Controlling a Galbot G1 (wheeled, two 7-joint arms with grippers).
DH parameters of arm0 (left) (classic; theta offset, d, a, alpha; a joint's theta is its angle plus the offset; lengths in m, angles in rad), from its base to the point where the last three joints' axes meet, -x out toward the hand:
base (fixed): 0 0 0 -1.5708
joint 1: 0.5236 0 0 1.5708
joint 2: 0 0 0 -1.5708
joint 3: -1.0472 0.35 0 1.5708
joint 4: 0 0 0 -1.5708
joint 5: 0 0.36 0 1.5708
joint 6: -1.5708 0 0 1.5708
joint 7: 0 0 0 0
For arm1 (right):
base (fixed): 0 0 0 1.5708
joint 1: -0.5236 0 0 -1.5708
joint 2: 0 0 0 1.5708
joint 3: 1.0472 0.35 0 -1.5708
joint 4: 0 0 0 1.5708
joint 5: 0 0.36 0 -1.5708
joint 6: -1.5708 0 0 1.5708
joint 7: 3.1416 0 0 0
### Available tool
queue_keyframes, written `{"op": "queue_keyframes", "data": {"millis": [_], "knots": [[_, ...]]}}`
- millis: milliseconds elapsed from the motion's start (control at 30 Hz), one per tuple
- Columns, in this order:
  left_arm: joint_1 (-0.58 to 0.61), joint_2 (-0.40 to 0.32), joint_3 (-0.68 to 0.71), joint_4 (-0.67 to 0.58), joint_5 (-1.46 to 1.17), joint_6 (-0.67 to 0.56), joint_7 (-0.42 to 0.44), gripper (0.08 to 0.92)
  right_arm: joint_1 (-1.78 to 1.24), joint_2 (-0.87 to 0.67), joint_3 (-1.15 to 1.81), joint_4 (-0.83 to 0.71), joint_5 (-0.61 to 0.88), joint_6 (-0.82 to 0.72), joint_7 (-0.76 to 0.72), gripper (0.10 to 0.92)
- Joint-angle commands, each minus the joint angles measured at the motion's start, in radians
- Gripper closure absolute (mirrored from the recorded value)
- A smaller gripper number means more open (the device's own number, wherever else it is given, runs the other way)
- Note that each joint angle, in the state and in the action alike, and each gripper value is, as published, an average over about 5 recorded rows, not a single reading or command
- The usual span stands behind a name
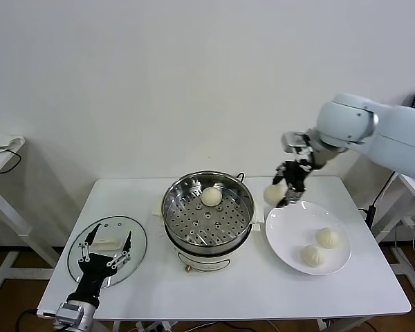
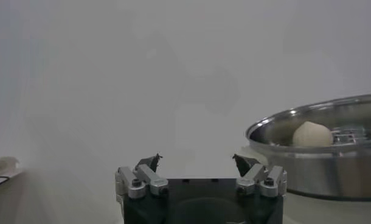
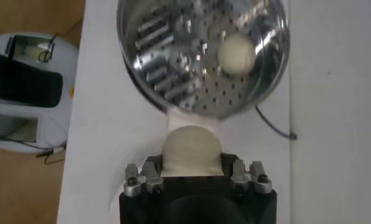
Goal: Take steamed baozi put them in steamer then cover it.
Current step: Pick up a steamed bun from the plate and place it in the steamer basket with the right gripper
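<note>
The shiny steel steamer [image 1: 207,216] stands mid-table with one cream-white baozi [image 1: 211,196] on its perforated tray; the pot also shows in the right wrist view [image 3: 173,61] and the left wrist view [image 2: 331,122]. My right gripper [image 1: 285,191] is shut on a second baozi [image 1: 274,194], held in the air between the steamer and the white plate [image 1: 283,232]; the right wrist view shows it between the jaws [image 3: 191,149]. Two more baozi [image 1: 328,238] [image 1: 312,256] lie on the plate. My left gripper [image 1: 107,250] is open over the glass lid [image 1: 128,232].
The glass lid with a white handle [image 1: 105,243] lies flat at the table's front left. A power cord trails behind the steamer. Side tables stand off both ends of the white table [image 1: 221,290].
</note>
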Motion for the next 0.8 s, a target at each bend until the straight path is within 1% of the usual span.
{"op": "queue_keyframes", "data": {"millis": [33,200,367,600,800], "knots": [[-0.004,0.001,-0.015,0.001,-0.001,0.005,0.000,0.177,-0.022,0.284,-0.001,-0.054,0.103,-0.097,0.049,0.389],[-0.005,0.003,-0.035,0.002,-0.005,0.009,0.001,0.177,-0.108,0.414,0.029,-0.160,0.074,-0.097,0.045,0.389],[-0.001,0.006,-0.041,0.002,-0.005,0.010,0.001,0.177,-0.189,0.522,0.062,-0.310,0.032,-0.085,0.026,0.387],[0.003,0.005,-0.040,0.006,0.000,0.008,0.001,0.177,-0.305,0.611,0.099,-0.490,-0.066,-0.049,-0.017,0.372],[0.001,0.005,-0.040,0.012,0.000,0.008,0.001,0.177,-0.364,0.654,0.125,-0.590,-0.132,-0.023,-0.034,0.372]]}}
